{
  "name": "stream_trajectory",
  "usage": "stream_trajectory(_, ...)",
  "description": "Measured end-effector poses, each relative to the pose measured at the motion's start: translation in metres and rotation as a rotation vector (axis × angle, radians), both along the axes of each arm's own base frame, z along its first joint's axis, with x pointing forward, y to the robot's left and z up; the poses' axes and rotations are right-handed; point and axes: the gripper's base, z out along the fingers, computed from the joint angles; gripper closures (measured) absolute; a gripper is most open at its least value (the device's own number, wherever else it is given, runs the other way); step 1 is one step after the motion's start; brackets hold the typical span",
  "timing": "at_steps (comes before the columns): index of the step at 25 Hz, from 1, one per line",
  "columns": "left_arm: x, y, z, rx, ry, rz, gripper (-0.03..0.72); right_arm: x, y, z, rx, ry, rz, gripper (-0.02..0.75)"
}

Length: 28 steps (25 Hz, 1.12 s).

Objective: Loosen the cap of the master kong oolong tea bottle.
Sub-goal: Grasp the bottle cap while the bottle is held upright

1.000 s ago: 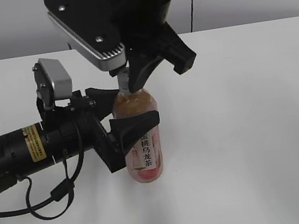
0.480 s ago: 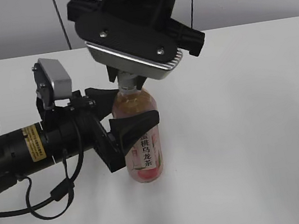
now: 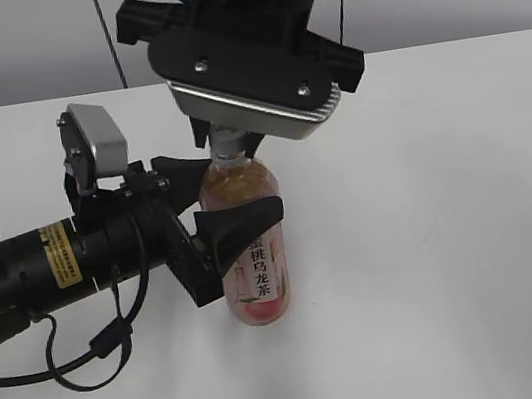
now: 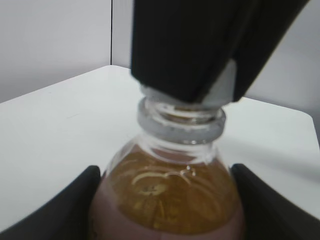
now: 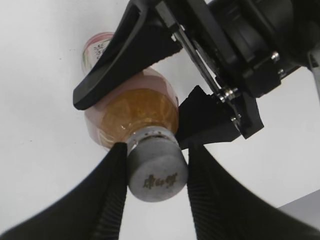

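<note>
The master kong oolong tea bottle stands upright on the white table, amber tea inside, pink-and-white label with black characters. My left gripper comes in from the left and is shut on the bottle's shoulder; its black jaws flank the bottle in the left wrist view. My right gripper reaches down from above and is shut on the white cap, one ribbed finger on each side. The cap's dark print faces the right wrist camera. In the exterior view the cap is mostly hidden by the right gripper.
The white table spreads to the right and front of the bottle. The left arm's black body and cables lie across the table's left side. A grey wall stands behind.
My right gripper has rotated about the bottle's axis on the cap, its silver plate swinging from the left to the right. The bottle and the left gripper have stayed put.
</note>
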Motion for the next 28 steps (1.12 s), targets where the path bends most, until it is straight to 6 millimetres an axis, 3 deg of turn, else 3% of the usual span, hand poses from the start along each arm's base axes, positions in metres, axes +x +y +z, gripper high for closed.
stream_trajectory(20,0.000,0.000,0.000,0.000,-0.001,0.003,0.221,0.000,0.004,0.013,0.056,-0.017,-0.004,0.467)
stream_trajectory(28,0.000,0.000,0.000,0.000,-0.001,0.003,0.221,0.000,-0.003,0.023,0.077,0.006,-0.182,0.467)
